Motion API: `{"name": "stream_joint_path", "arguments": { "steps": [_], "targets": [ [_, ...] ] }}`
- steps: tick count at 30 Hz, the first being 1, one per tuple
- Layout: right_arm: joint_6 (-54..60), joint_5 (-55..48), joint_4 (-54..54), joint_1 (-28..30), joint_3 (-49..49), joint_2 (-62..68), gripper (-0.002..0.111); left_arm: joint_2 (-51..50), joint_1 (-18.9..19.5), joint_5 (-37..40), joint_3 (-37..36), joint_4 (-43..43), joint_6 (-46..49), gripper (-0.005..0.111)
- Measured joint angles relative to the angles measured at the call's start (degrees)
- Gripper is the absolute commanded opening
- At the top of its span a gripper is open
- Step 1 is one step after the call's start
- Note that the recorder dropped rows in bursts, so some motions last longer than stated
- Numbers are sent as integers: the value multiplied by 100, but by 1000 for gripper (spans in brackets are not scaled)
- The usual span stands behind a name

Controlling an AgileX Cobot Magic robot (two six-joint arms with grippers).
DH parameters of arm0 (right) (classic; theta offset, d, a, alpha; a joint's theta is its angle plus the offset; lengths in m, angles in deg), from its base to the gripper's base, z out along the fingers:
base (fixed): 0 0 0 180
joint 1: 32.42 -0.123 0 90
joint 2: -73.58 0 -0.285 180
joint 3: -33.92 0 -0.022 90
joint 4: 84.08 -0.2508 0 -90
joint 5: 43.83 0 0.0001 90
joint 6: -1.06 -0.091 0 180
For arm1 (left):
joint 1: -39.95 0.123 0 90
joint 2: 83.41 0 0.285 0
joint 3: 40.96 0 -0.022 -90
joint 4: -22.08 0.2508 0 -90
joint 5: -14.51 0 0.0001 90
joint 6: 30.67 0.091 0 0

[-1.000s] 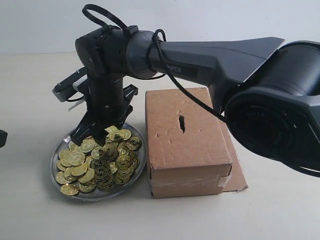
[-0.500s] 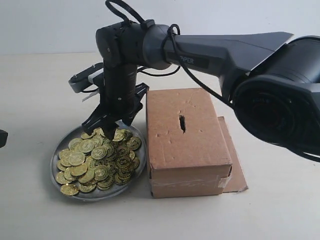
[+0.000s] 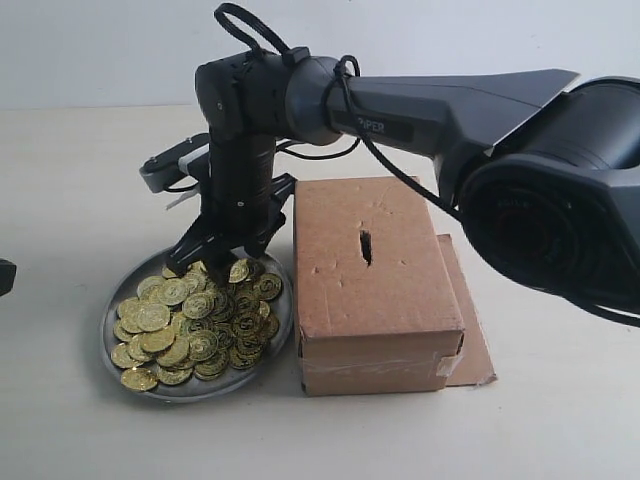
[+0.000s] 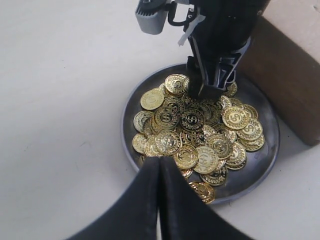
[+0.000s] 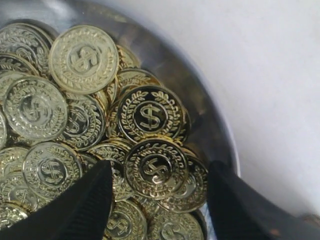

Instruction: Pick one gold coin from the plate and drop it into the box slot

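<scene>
While the right gripper (image 3: 200,268) is hanging just over the far side of the plate (image 3: 190,392) in the outside view, its jaws are standing wide apart and gripping nothing. The plate is sitting on the pale table (image 3: 80,200), and a heap of gold coins (image 3: 195,325) is filling it. The box (image 3: 375,290) is sitting just beside the plate. The slot (image 3: 365,246) is showing as a dark slit in the middle of the box's top. A flat cardboard sheet (image 3: 478,350) is poking out from under the box.

From the left wrist view, the left gripper (image 4: 159,200) is pressing its jaws tight together with nothing between them. It is hanging well above the table, off to the side of the plate. The coins (image 4: 200,135) are lying piled on one another inside the plate.

From the right wrist view, the right gripper (image 5: 160,170) is spreading its two dark fingers (image 5: 85,200) on either side of one coin with a dollar sign. Whether they are touching it cannot be told. More coins are overlapping all around, and the shiny plate rim (image 5: 215,125) is curving just beside them.
</scene>
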Motion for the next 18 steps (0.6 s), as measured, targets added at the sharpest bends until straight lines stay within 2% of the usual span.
{"name": "stream_joint_path", "arguments": {
  "steps": [18],
  "targets": [
    [10,55,-82,-24,0,5,52,0,0,0,0,-11,0,0]
  ]
}}
